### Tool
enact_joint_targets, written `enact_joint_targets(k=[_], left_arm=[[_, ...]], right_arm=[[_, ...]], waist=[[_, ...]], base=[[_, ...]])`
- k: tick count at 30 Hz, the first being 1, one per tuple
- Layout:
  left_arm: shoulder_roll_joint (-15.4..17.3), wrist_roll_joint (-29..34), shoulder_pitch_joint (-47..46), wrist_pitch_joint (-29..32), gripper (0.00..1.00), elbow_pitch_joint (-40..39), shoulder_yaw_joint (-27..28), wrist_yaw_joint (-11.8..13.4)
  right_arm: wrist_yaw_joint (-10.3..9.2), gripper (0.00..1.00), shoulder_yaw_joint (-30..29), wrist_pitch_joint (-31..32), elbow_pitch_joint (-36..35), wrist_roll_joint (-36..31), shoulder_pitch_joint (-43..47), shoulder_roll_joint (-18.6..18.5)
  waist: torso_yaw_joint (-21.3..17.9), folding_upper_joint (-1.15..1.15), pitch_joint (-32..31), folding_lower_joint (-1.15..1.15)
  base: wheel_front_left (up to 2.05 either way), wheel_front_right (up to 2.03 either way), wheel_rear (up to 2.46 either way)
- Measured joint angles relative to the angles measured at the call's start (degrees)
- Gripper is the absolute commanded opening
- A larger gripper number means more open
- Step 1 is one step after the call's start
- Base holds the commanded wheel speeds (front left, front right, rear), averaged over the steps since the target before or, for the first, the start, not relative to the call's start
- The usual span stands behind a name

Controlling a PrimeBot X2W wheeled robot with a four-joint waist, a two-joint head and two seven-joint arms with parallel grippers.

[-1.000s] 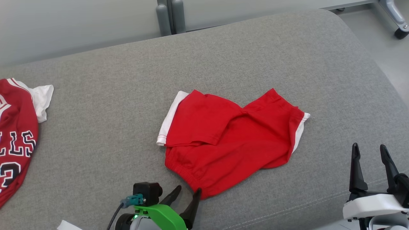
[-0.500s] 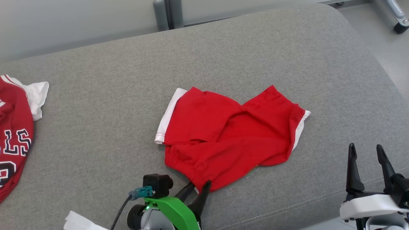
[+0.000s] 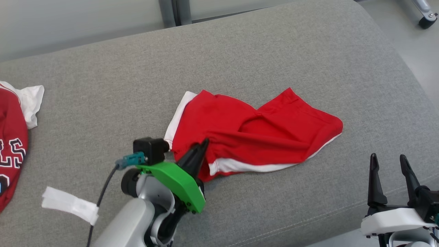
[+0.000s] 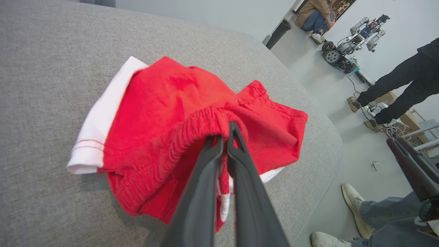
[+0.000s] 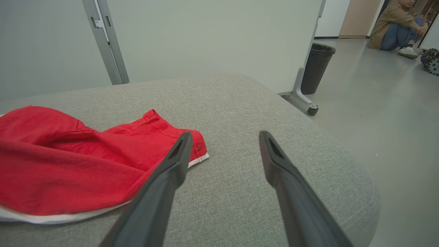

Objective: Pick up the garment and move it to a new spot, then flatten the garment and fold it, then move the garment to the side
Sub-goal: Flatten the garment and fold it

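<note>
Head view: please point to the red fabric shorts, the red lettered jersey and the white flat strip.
Red fabric shorts [image 3: 284,130]: head view, right leg's cloth.
Red lettered jersey [image 3: 13,116]: head view, red area above letters.
White flat strip [image 3: 70,205]: head view, its middle.

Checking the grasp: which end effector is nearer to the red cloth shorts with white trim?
Left. The left end effector is shut on the waistband of the red cloth shorts; the right end effector stands open, apart from them, to their right.

Soft cloth shorts [image 3: 274,137], coarse woven cushion [image 3: 240,51] (matt), probably plastic green bracket [image 3: 175,181]
</note>
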Motion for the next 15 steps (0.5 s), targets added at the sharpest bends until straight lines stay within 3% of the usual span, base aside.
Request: enact_joint_targets(k=[15], left_arm=[[5.7, 1.3, -11.4, 11.6, 0.00, 5.8, 2.4, 0.2]], right_arm=[[0.68, 1.00, 2.5, 0.0, 0.9, -0.1, -2.6, 0.4]], waist=[[-2.1, 0.00, 1.7, 0.00]], base=[[0.00, 0.00, 0.00]])
